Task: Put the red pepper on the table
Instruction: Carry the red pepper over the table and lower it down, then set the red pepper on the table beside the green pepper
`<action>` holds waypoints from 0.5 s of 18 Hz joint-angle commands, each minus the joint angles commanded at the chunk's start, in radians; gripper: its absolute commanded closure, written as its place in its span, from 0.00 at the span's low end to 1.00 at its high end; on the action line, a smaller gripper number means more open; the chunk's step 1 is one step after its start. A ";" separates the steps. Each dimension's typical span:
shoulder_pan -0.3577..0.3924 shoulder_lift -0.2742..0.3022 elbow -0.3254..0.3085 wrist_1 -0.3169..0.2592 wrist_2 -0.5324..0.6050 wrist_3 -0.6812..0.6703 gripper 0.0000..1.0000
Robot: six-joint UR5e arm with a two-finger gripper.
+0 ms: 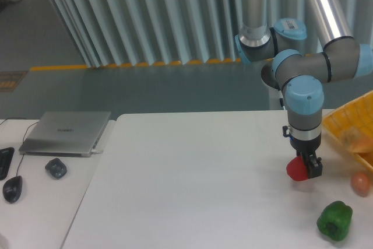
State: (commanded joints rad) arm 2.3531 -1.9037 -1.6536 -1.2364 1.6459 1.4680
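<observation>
You are now in the lowering step: the end effector [307, 166] points straight down on the right side of the worktop [192, 173] and its fingers are clenched on the red pepper [296, 169], which shows at the left of the fingers, just at their tips. The pepper is over the white surface, but from this one view you cannot tell if its bottom is touching the worktop or hangs above it, so I judge the placing as not yet finished, because the fingers hold it. The next move asks you to bring the pepper fully down until it rests on the worktop, then to let the fingers apart, and only after this to lift the arm straight up, so that the rounded pepper does not get pushed and roll. Take care of the neighbours: a green pepper [334, 220] lies nearer and to the right, a small orange-pink fruit [361, 183] is to the right near the edge of the picture, and a yellow basket [349, 126] stands farther right. All are apart from the red pepper, so the spot below seems free enough for the release.
</observation>
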 joint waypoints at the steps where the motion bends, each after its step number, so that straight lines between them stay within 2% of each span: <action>1: 0.000 0.002 0.000 0.000 -0.002 0.000 0.14; 2: 0.000 0.002 0.000 0.000 -0.002 -0.002 0.12; 3: 0.000 0.002 0.000 0.002 -0.002 -0.003 0.06; 9: 0.002 0.015 0.017 0.000 -0.003 -0.005 0.00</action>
State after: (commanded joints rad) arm 2.3546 -1.8884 -1.6369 -1.2364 1.6429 1.4634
